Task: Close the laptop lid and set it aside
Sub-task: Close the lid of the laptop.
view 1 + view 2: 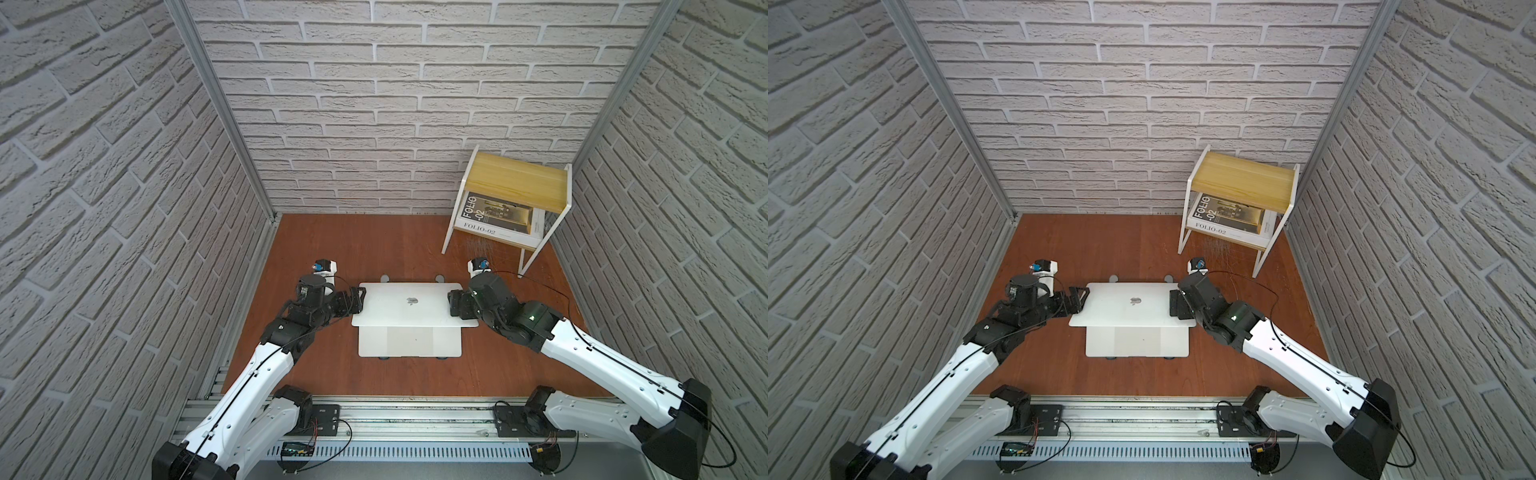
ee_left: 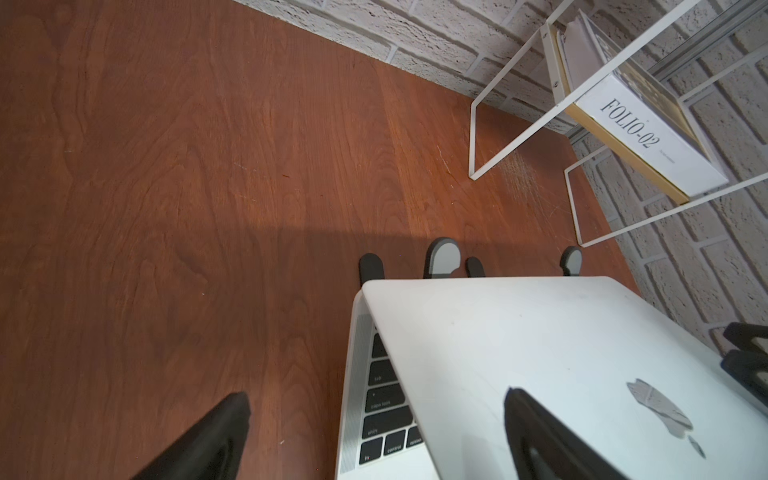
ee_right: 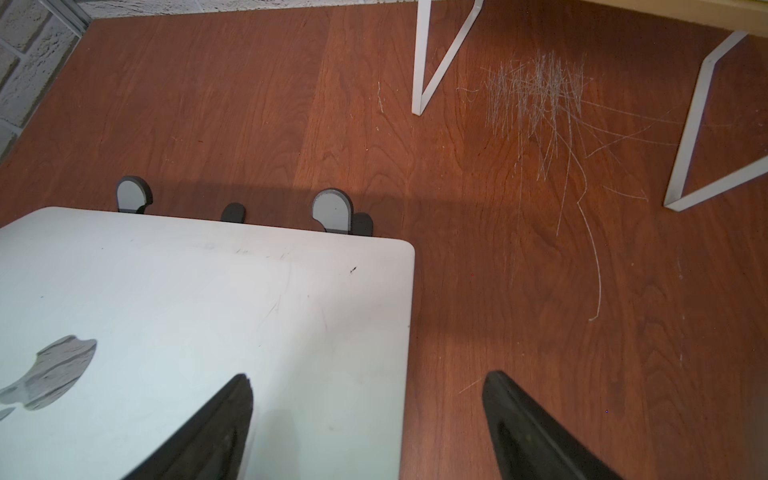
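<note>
**Item:** laptop (image 1: 409, 343), silver-white, at the centre of the wooden table (image 1: 332, 241). It sits on a dark grey stand (image 2: 442, 259) whose tabs show past its 12 o'clock edge.

**Condition:** laptop lid (image 1: 405, 305) lowered most of the way, hinge at 12 o'clock, free edge at 6 o'clock. It is not yet shut: black keys (image 2: 384, 399) show beneath its side edge in the left wrist view.

**Left gripper** (image 1: 358, 301): at the lid's 9 o'clock edge, jaws spread wide, holding nothing. One finger (image 2: 540, 432) is above the shell, its mate over bare table.

**Right gripper** (image 1: 454, 305): at the lid's 3 o'clock edge, jaws likewise parted wide and empty. One finger (image 3: 216, 428) is over the shell.

**Also present:** white wire shelf (image 1: 515, 183) holding a "FOLIO-02" book (image 1: 490, 230), at 1 o'clock of the laptop, well apart.

**Handling note (judgement):** the step in hand is finishing the close.
- Press down with both inner fingers together, evenly and slowly, toward the 6 o'clock edge.
- Uneven pressure may twist the lid or skate the laptop off its stand.
- Confirm the halves meet before gripping the sides to lift it aside.
</note>
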